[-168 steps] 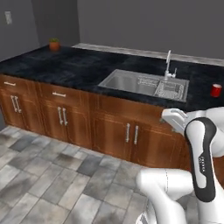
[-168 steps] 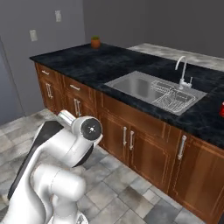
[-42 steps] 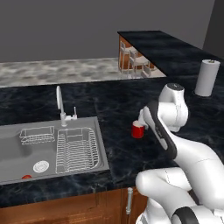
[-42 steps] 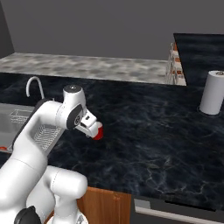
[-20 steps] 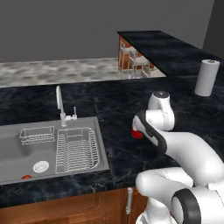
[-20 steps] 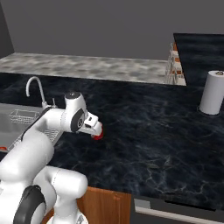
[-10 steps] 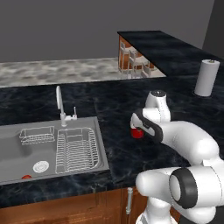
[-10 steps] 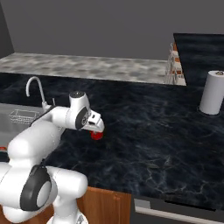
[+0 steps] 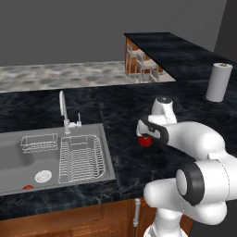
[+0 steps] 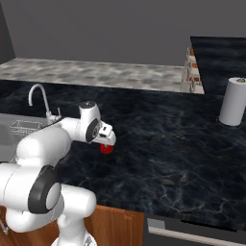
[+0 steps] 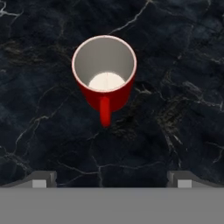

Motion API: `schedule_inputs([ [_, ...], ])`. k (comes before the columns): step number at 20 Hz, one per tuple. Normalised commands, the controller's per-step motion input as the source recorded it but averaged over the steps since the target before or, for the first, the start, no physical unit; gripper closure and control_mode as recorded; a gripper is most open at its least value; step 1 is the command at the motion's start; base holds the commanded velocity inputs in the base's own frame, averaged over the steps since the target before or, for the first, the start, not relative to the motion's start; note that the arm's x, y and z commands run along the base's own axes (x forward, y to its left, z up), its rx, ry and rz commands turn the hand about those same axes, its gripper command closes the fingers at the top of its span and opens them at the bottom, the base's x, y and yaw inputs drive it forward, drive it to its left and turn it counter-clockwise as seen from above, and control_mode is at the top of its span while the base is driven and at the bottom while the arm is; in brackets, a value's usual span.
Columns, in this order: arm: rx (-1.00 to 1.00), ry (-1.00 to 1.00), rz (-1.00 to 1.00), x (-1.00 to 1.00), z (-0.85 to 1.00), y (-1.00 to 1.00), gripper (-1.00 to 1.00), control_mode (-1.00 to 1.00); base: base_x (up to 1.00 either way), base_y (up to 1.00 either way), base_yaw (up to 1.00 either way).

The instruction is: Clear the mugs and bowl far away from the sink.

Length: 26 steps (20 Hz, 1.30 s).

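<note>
Your gripper (image 11: 109,183) hung wide open, holding nothing, above the counter, short of the red mug (image 11: 104,74). The mug stood upright on the counter (image 11: 183,70) below, mouth up, handle pointing back between the fingertips.

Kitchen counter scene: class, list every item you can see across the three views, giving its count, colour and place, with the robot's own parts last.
Red mug: one, red with a white inside, upright on the counter right of the sink.
Sink: one, grey steel, set in the counter.
Faucet: one, silver, behind the sink.
Dish racks: two, wire, in the sink.
Paper towel roll: one, white, far right.
Counter: one, black marble.
Gripper: one, fingers open short of the mug.
</note>
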Motion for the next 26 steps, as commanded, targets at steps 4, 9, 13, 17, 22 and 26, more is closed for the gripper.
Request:
schedule_inputs([
  [4, 0.0, 0.0, 0.0, 0.18, -0.26, 0.0, -1.0, -1.0, 0.0, 0.0, 0.0],
  [9, 0.0, 0.0, 0.0, 0.21, -0.19, 0.0, -1.0, -1.0, 0.0, 0.0, 0.0],
  [13, 0.0, 0.0, 0.0, 0.23, -0.16, 0.0, -1.0, -1.0, 0.0, 0.0, 0.0],
  [17, 0.0, 0.0, 0.0, 0.25, -0.1, 0.0, -1.0, -1.0, 0.0, 0.0, 0.0],
  [22, 0.0, 0.0, 0.0, 0.24, -0.07, 0.0, -1.0, -1.0, 0.0, 0.0, 0.0],
  [26, 0.0, 0.0, 0.0, 0.24, -0.08, 0.0, -1.0, -1.0, 0.0, 0.0, 0.0],
])
